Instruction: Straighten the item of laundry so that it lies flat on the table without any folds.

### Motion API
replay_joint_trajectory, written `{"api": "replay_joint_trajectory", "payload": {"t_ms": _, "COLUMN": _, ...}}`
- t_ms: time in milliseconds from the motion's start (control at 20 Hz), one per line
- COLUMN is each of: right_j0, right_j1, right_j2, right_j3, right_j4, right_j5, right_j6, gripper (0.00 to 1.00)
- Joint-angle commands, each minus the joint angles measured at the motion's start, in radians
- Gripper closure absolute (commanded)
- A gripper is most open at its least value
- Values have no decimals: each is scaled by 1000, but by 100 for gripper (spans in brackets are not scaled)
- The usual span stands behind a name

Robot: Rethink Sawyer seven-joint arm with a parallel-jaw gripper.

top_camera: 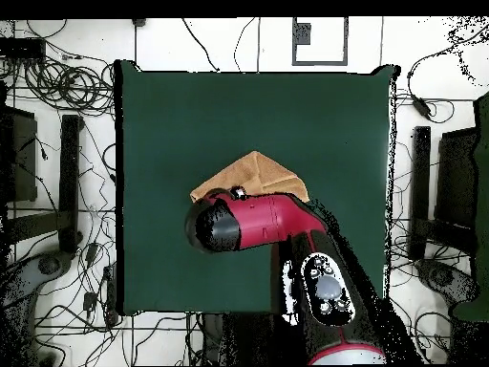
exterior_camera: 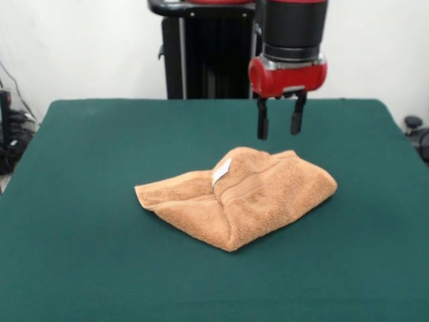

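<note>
The item of laundry [exterior_camera: 238,194] is an orange-tan terry towel lying folded and bunched in a rough wedge near the middle of the dark green table [exterior_camera: 80,235]. A small white tag [exterior_camera: 221,172] stands up on its top fold, and a woven band runs across the folded layer. My gripper [exterior_camera: 279,123] hangs open and empty just above the towel's far right part, not touching it. In the overhead view the red arm [top_camera: 258,222] covers much of the towel [top_camera: 250,174]; a broad part of it still shows, and the gripper is hidden under the arm.
The robot's black pedestal [exterior_camera: 208,54] stands behind the table's far edge. Cables and stands [top_camera: 67,172] lie on the floor around the table in the overhead view. Green tabletop surrounds the towel on all sides.
</note>
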Motion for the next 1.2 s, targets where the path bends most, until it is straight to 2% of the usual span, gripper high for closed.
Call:
{"api": "replay_joint_trajectory", "payload": {"t_ms": 50, "right_j0": -23, "right_j1": 67, "right_j2": 139, "right_j3": -133, "right_j4": -77, "right_j5": 159, "right_j6": -196, "gripper": 0}}
{"api": "replay_joint_trajectory", "payload": {"t_ms": 500, "right_j0": -139, "right_j1": 141, "right_j2": 160, "right_j3": -44, "right_j4": -174, "right_j5": 79, "right_j6": -181, "gripper": 0}}
{"api": "replay_joint_trajectory", "payload": {"t_ms": 750, "right_j0": -151, "right_j1": 159, "right_j2": 160, "right_j3": -32, "right_j4": -184, "right_j5": 67, "right_j6": -120, "gripper": 0}}
{"api": "replay_joint_trajectory", "payload": {"t_ms": 1200, "right_j0": -163, "right_j1": 215, "right_j2": 191, "right_j3": -40, "right_j4": -225, "right_j5": 16, "right_j6": -85, "gripper": 0}}
